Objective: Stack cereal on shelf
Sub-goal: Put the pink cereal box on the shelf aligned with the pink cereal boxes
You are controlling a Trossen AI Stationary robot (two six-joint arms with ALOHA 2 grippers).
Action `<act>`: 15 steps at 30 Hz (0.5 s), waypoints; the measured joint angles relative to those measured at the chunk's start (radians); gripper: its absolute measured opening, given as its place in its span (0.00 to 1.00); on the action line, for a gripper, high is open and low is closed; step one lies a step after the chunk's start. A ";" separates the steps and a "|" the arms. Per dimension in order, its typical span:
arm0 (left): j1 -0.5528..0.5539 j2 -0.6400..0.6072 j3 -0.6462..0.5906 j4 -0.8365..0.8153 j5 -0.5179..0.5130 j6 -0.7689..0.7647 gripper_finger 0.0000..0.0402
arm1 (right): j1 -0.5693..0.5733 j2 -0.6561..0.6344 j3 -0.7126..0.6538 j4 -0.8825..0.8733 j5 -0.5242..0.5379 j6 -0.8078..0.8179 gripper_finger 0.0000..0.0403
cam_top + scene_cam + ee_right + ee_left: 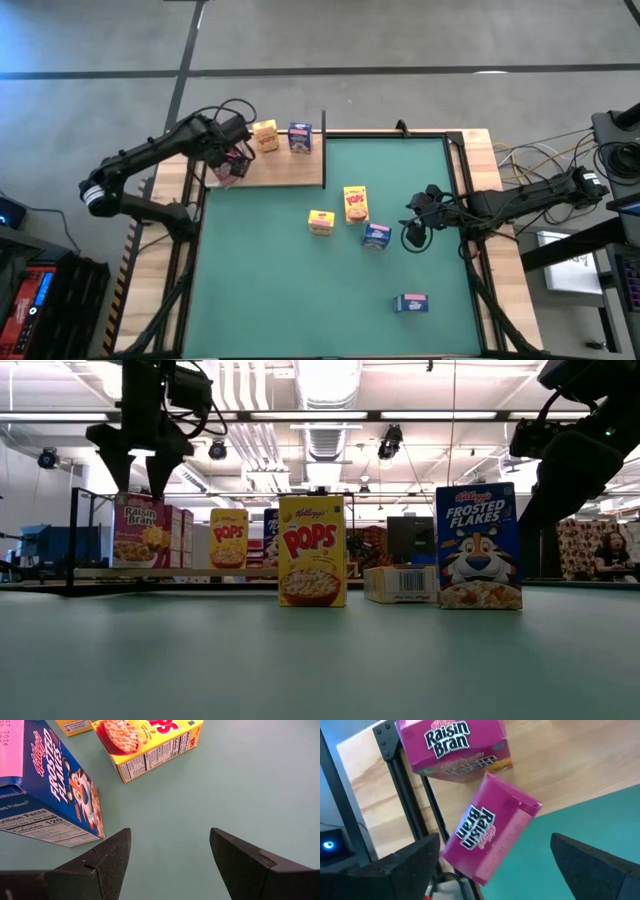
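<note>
While left fingers (495, 865) hang released, shelf (290, 172) holds Raisin Bran boxes (490, 840) — yellow (266, 136), blue (300, 137) too, right fingers (170, 857) apart.

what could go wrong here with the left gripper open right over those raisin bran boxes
The left gripper hangs open right above a tilted Raisin Bran box at the shelf edge, by a black post. The box may tip or slide off onto the mat. A finger could also catch the post or nudge the other Raisin Bran box.
</note>
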State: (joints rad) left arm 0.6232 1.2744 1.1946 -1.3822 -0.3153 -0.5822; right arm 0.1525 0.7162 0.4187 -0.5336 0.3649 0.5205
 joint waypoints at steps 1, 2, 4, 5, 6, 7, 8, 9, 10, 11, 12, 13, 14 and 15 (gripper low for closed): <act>0.005 0.006 0.000 0.001 0.000 0.019 0.92 | 0.000 0.000 0.000 0.000 0.000 0.000 0.65; 0.010 0.012 0.000 0.001 0.000 0.034 0.93 | 0.000 0.000 0.000 0.000 0.000 0.000 0.65; 0.026 0.022 0.000 0.002 -0.001 0.045 0.95 | 0.000 0.000 0.000 0.000 0.000 0.000 0.65; 0.034 0.027 0.000 0.002 -0.002 0.043 0.95 | 0.000 0.000 0.000 0.000 0.000 0.000 0.65; 0.041 0.032 0.000 0.002 -0.003 0.039 0.96 | 0.000 0.000 0.000 0.000 0.000 0.000 0.65; 0.046 0.036 0.000 0.002 -0.002 0.026 0.97 | 0.000 0.000 0.000 0.000 0.000 0.000 0.65; 0.048 0.039 0.000 0.003 0.004 0.009 0.97 | 0.000 0.000 0.000 0.000 0.000 0.000 0.65; 0.049 0.041 0.000 0.003 0.014 -0.013 0.97 | 0.000 0.000 0.000 0.000 0.000 0.000 0.65; 0.049 0.041 0.000 0.002 0.020 -0.040 0.98 | 0.000 0.000 0.000 0.000 0.000 0.000 0.65; 0.048 0.040 0.000 0.003 0.025 -0.061 0.98 | 0.000 0.000 0.000 0.000 0.000 0.000 0.65; 0.048 0.039 0.000 0.005 0.034 -0.078 0.98 | 0.000 0.000 0.000 0.000 0.000 0.000 0.65; 0.048 0.035 0.000 0.011 0.039 -0.096 0.98 | 0.000 0.000 0.000 0.000 0.000 0.000 0.65; 0.048 0.030 0.000 0.018 0.042 -0.110 0.98 | 0.000 0.000 0.000 0.000 0.000 0.000 0.65; 0.048 0.025 0.000 0.022 0.045 -0.119 0.98 | 0.000 0.000 0.000 0.000 0.000 0.000 0.65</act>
State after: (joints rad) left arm 0.6715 1.2990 1.1946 -1.3606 -0.2702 -0.7007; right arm 0.1528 0.7162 0.4187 -0.5338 0.3649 0.5205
